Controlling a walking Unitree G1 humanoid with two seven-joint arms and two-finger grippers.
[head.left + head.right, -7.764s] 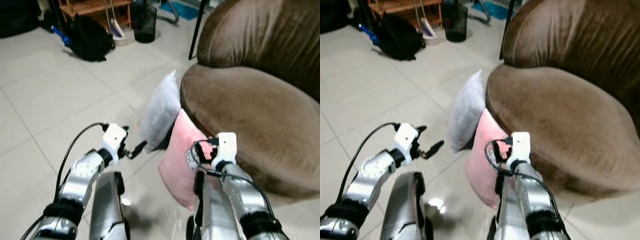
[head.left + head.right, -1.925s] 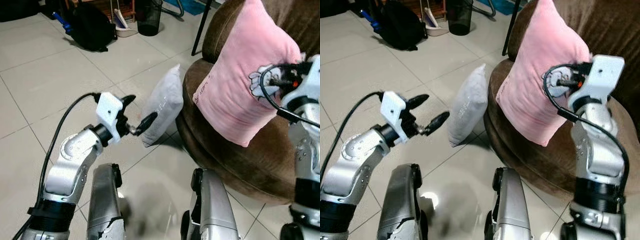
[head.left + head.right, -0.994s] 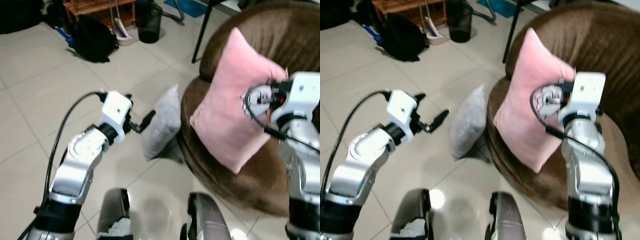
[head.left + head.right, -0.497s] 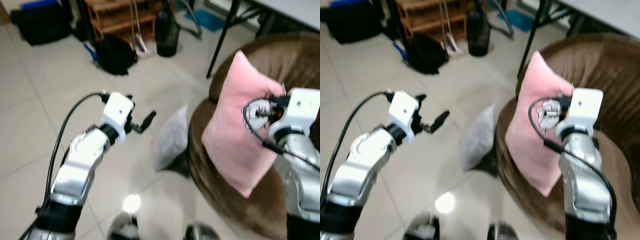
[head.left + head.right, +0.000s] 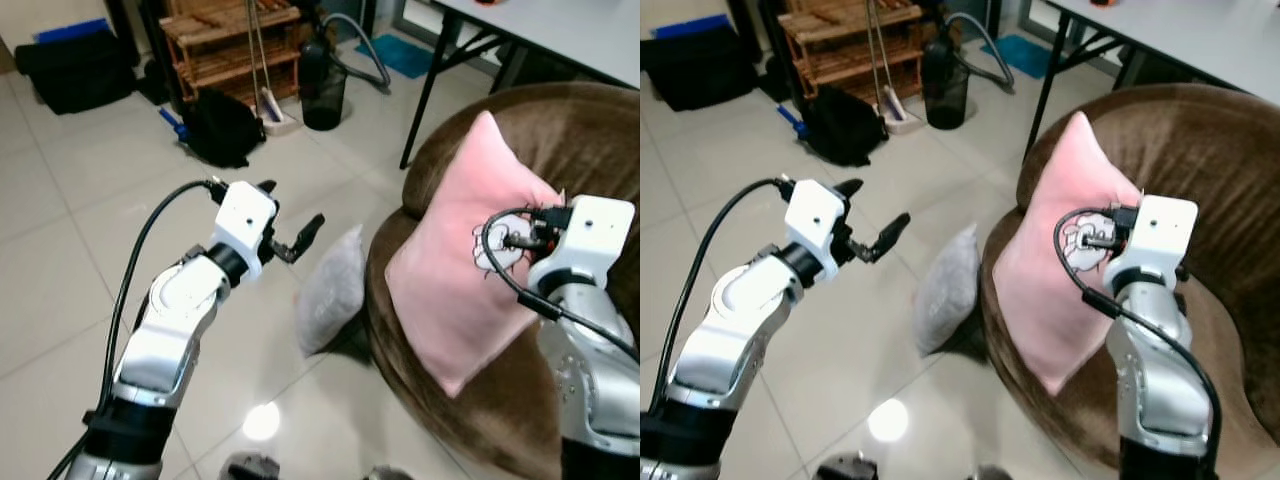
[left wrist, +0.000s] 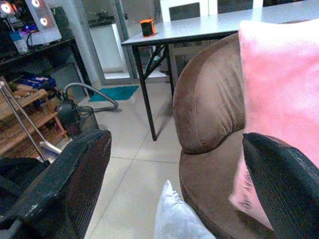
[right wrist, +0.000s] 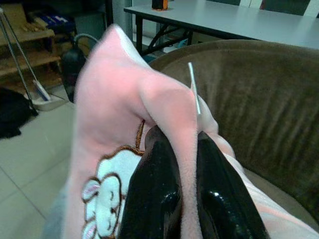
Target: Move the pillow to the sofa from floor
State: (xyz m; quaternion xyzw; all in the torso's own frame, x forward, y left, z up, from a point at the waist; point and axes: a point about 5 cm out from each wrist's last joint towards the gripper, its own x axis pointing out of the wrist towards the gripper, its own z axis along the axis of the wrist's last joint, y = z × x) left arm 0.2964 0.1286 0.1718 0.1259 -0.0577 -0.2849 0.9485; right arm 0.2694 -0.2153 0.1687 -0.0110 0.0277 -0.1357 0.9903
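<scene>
pink pillow: off the floor and held against the brown sofa, its lower corner over the sofa seat and its upper corner up beside the backrest. compared with the frames several seconds back, where it leaned on the floor against the sofa base, it has been raised clear of the tiles and carried over the seat. in the last second its position relative to the sofa has altered little; most of the shift in framing is camera motion as the head view lifted.

right gripper: fingers closed narrow on a pinched fold of the pink pillow near its upper edge, above the printed sheep motif. the right wrist view shows fabric trapped between both black fingers.

left gripper: fingers spread apart, holding nothing, raised over the floor well clear of the sofa.

grey pillow: on the floor, leaning against the front of the sofa base, between the left gripper and the sofa.

judgement: the lift is complete, the carry is still under way. the remaining steps are to move the pillow further in over the seat, lower it and release it. risk: most of the pillow hangs near the seat's front edge, so an early release could let it slide off toward the floor.
</scene>
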